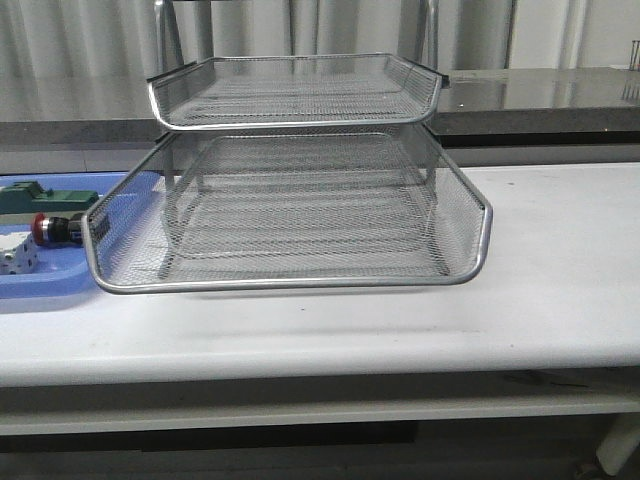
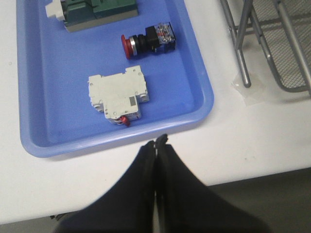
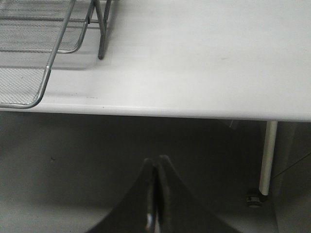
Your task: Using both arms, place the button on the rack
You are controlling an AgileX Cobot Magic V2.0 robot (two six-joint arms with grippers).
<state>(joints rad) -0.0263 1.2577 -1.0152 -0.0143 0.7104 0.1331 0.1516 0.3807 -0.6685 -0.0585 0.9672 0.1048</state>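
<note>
While both pincers – left pincer (image 2: 156,141), right pincer (image 3: 156,160) – hang pressed together off the table's front edge, the button (image 2: 146,40) lies in the blue tray (image 2: 194,77) by the left edge. Spread the left first and straddle its black collar, clear of the white breaker (image 2: 119,94) – the rack (image 1: 290,210) waits mid-table.

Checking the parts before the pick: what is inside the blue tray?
Inside the blue tray lie the button, a white breaker-like part and a green block, which the picture's edge cuts off. Nothing shows what lies beyond.
</note>
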